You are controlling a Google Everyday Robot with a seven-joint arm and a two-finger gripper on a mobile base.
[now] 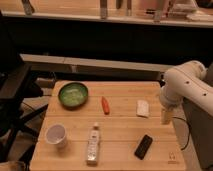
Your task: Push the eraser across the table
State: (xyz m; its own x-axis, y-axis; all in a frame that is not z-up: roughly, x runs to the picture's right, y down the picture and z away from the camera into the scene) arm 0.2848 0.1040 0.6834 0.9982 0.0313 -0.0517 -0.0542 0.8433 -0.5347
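The eraser (143, 146) is a small flat black block lying at an angle near the front right of the light wooden table (120, 127). My gripper (166, 119) hangs from the white arm (187, 87) at the table's right edge. It points down, above and to the right of the eraser, and is apart from it. It holds nothing that I can see.
A small white block (143, 108) lies just left of the gripper. An orange carrot-like piece (105, 105), a green bowl (73, 94), a white cup (56, 135) and a white bottle on its side (93, 145) are also on the table. A dark chair (12, 95) stands at the left.
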